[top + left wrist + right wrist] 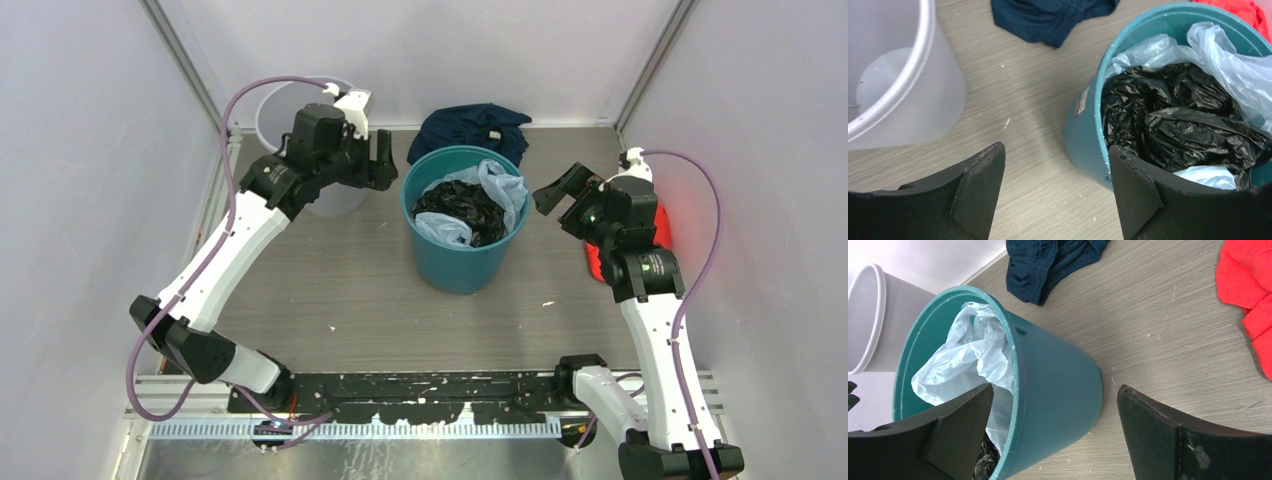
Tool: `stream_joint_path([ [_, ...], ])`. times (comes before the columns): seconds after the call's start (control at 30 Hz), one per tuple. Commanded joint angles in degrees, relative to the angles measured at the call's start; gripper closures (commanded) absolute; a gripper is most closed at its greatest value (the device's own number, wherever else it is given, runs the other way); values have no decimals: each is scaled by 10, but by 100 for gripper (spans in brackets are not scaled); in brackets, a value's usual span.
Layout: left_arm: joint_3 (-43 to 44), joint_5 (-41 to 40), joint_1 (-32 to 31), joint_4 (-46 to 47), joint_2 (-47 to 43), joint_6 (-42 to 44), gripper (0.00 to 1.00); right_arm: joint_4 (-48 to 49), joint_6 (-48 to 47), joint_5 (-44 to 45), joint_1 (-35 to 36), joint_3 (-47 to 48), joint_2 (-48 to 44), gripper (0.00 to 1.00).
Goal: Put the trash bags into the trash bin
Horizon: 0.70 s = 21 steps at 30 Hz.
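The crinkly black trash bag (460, 210) lies bunched inside the teal bin (465, 255), on top of a pale blue bag (503, 185). It also shows in the left wrist view (1173, 120). The light grey trash bin (285, 105) stands at the back left, partly hidden by my left arm, and its inside looks bare in the left wrist view (898, 100). My left gripper (384, 162) is open and empty, between the grey bin and the teal bin (1088, 125). My right gripper (556, 192) is open and empty, just right of the teal bin's rim (1058, 385).
A navy cloth (475, 128) lies behind the teal bin by the back wall. A red cloth bundle (655, 235) lies at the right wall, partly behind my right arm. White walls close in the left, back and right sides.
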Motion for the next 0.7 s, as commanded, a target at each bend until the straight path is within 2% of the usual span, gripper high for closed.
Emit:
stream_joint_path([
  [0.0, 8, 56, -1, 8, -4, 9, 23, 10, -7, 7, -2, 25, 3, 0],
  [0.43, 7, 55, -15, 15, 23, 17, 21, 7, -3, 1, -1, 44, 20, 1],
  [0.67, -2, 40, -17, 19, -12, 20, 20, -76, -31, -23, -2, 146, 68, 2],
])
